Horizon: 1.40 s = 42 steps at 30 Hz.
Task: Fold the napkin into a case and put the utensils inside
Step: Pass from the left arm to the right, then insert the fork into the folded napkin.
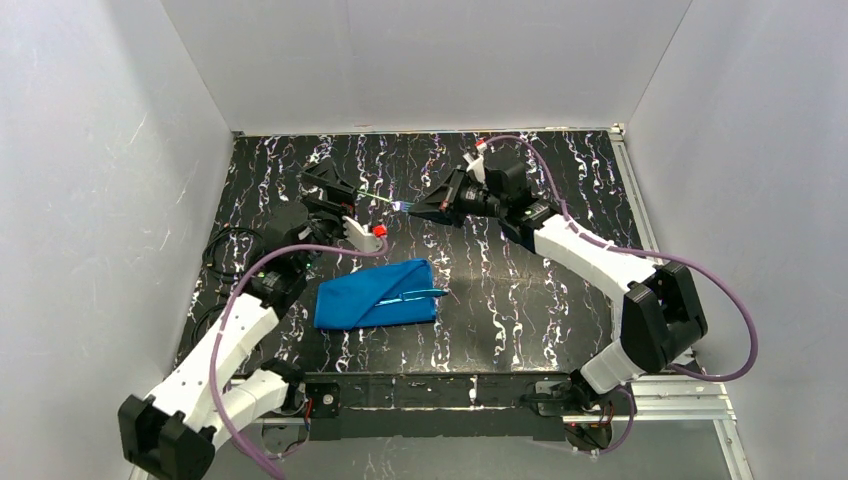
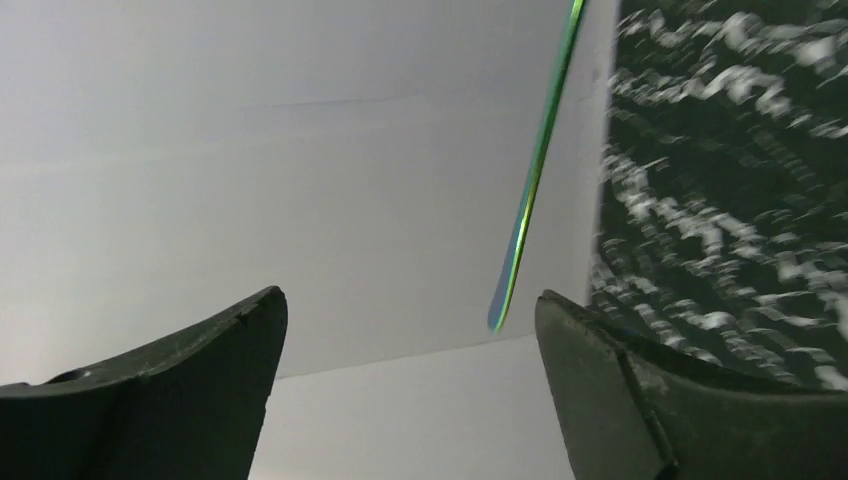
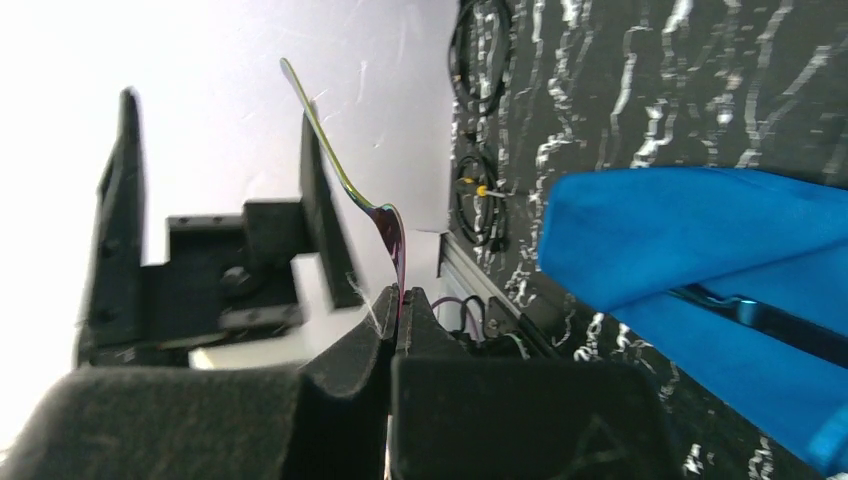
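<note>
Though it blurs overhead, the right wrist view shows the right end effector [image 3: 398, 300] pinching a slim iridescent utensil [image 3: 392, 228]; the left end effector [image 2: 410, 300] is spread.

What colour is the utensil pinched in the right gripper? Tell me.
Utensil shimmers green to pink; best in right wrist view.

Left wrist view cuts the utensil [image 2: 530, 190] off at top.
</note>
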Each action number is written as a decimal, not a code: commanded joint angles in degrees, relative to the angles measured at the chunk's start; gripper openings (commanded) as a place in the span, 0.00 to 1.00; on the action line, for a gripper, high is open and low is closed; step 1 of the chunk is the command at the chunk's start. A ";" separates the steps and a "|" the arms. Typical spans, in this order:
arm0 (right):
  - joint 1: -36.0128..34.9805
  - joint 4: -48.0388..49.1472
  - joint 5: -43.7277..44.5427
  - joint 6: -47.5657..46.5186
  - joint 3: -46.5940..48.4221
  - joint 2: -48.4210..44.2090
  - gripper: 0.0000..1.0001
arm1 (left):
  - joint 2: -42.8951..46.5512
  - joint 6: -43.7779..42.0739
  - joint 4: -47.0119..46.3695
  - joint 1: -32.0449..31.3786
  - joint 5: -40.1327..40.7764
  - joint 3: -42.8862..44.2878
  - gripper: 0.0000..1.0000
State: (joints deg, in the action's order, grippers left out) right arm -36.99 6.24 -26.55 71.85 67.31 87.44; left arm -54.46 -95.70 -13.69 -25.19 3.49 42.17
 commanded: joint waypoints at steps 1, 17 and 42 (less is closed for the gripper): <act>3.68 -1.23 1.45 -6.18 -2.70 -4.42 0.01 | 4.71 17.39 30.81 -0.31 -8.30 11.29 0.98; 12.35 -28.47 -8.85 -28.53 -19.72 -23.57 0.01 | -9.22 64.94 69.62 12.67 -29.23 21.11 0.98; 12.23 -29.42 -8.50 -37.13 -25.24 -16.84 0.01 | -25.57 67.60 68.96 23.02 -32.04 17.11 0.74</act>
State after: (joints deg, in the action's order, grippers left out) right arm -24.82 -26.92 -34.48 35.44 39.64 69.63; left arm -79.90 -27.09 55.44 -2.44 -29.32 61.19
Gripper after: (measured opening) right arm 0.033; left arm 0.768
